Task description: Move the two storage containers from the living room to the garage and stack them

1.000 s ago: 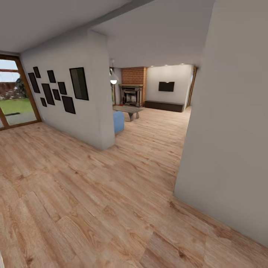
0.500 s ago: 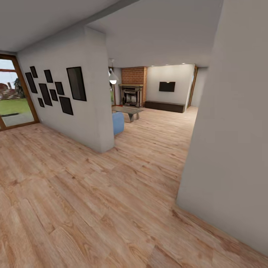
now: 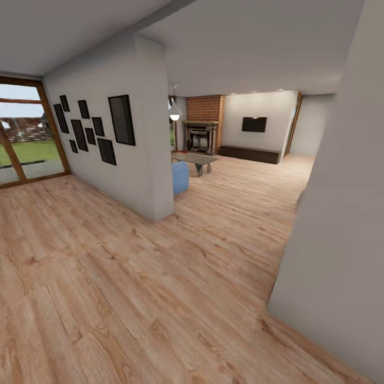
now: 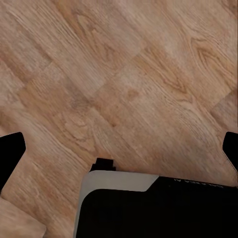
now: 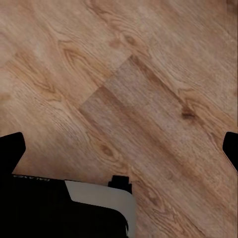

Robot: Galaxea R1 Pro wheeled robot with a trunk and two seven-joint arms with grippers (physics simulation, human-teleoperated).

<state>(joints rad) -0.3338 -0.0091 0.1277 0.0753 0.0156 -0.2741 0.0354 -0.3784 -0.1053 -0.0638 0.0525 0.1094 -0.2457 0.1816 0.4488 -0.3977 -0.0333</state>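
Looking down a hallway, the head view shows the living room far ahead: brick fireplace, wall TV, long dark cabinet, blue sofa. Left hand and right hand spread wide, empty, with light wood planks beneath them.

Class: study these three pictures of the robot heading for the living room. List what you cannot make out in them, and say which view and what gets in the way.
- Sofa, head view: the dividing wall hides all but one blue end.
- Right side of the living room, head view: the near grey wall blocks it.
- Left gripper, left wrist view: picture edges cut off both fingers.
- Right gripper, right wrist view: same.
- Fireplace, head view: too far away for detail.
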